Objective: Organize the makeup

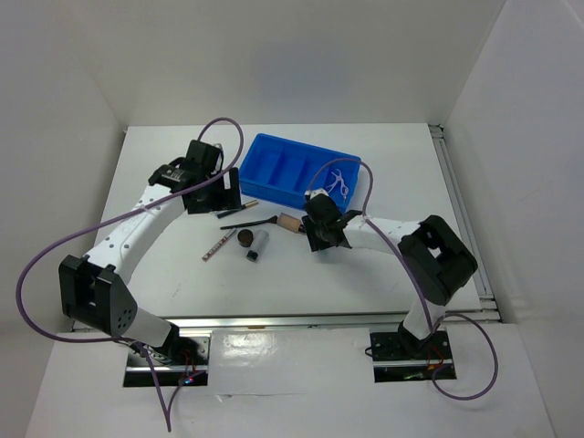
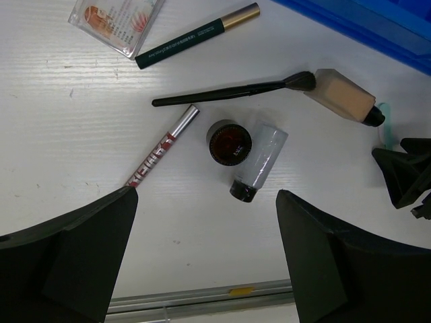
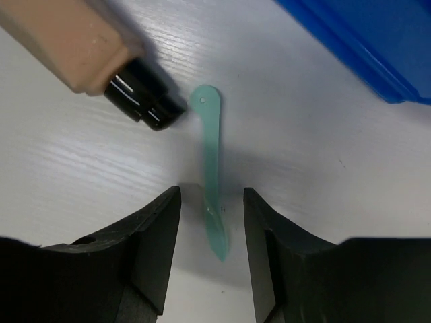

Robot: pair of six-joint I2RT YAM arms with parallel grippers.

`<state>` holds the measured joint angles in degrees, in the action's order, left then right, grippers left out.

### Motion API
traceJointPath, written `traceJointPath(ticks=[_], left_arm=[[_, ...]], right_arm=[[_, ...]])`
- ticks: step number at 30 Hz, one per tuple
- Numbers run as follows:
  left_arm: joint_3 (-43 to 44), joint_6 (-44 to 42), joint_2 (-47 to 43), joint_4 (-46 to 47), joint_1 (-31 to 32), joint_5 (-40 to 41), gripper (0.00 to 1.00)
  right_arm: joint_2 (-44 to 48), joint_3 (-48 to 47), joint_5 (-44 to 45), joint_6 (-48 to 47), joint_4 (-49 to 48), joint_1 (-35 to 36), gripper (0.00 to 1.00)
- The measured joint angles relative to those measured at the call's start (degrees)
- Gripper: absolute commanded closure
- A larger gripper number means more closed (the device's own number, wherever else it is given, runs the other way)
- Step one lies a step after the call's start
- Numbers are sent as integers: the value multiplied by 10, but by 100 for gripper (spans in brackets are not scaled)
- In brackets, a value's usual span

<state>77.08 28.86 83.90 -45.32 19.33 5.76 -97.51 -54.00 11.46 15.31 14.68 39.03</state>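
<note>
**Asker:** What were your right fingers doing?

**Me:** My right gripper (image 3: 212,232) was low over the table (image 3: 323,175), jaws apart, straddling the pale green spatula (image 3: 211,168). A strip of white table showed on each side of the blade, so I was clamped on nothing.

**Asker:** How did the spatula lie?

**Me:** It lay flat, with its long axis running straight out from between my fingers. The jaws stood across it, which I judged the right way to pinch it. Its tapered end sat in the gap. Its rounded end, the one with the small hole, pointed away and stopped just beside the black cap of the beige tube (image 3: 74,40).

**Asker:** And the tray?

**Me:** The blue tray (image 3: 363,47) was near, ahead of that hand and off to one side. From above, a pale scissor-like tool (image 1: 338,182) lay inside it toward its right end.

**Asker:** Could the left arm have taken the spatula?

**Me:** Hardly. My left gripper (image 2: 205,269) hung spread wide and empty above the other pieces. Below it were the brown pot (image 2: 229,141) and grey cylinder (image 2: 259,161) side by side, the black brush (image 2: 229,91) and the silver-and-red pencil (image 2: 161,148). Farther off lay the green mascara (image 2: 195,35) and the pinkish packet (image 2: 114,20). The spatula was at the far edge of that hand's view, so the right arm was much the nearer. I reckoned the next move was to close gently on the thin blade.
</note>
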Motion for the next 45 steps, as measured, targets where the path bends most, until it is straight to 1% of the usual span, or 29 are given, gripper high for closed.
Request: traceJointPath(ticks=[4, 7, 8, 9, 10, 12, 13, 19, 26, 28, 30, 32, 33, 34, 39, 45], left_arm=[[-6, -1, 0, 2, 0, 1, 2], [-6, -1, 0, 3, 0, 2, 2], [-6, -1, 0, 4, 0, 2, 2], [-6, -1, 0, 4, 0, 2, 2], [-6, -2, 0, 4, 0, 3, 2], [-6, -2, 0, 4, 0, 3, 2], [-6, -2, 0, 4, 0, 4, 2], [-6, -2, 0, 4, 0, 0, 2], [-6, -3, 0, 4, 0, -6, 2], [-6, -3, 0, 4, 0, -8, 2], [-6, -3, 0, 4, 0, -10, 2], [-6, -3, 0, 5, 0, -12, 2], [-6, -3, 0, 5, 0, -14, 2], [-6, -3, 0, 5, 0, -15, 2], [-6, -3, 0, 3, 0, -13, 2], [-5, -6, 0, 0, 0, -6, 2]], right_arm=[[-12, -4, 15, 1, -17, 0, 53], [-24, -14, 17, 0, -28, 0, 61], [-28, -16, 17, 1, -34, 0, 65], [-33, -20, 17, 2, -40, 0, 75], [-37, -23, 17, 3, -46, 0, 81], [-40, -26, 19, 1, -52, 0, 89], [-40, -26, 19, 0, -52, 0, 91], [-17, -24, 21, 3, -28, 0, 92], [115, -24, 31, 5, 33, 0, 92], [140, -38, 40, 5, 47, 0, 92], [145, -64, 51, 6, 59, -2, 92], [136, -104, 61, 9, 69, -9, 96], [128, -122, 65, 10, 70, -13, 96], [113, -146, 70, 14, 73, -21, 97], [18, -258, 91, 30, 75, -72, 97], [-70, -308, 96, 49, 86, -122, 97]])
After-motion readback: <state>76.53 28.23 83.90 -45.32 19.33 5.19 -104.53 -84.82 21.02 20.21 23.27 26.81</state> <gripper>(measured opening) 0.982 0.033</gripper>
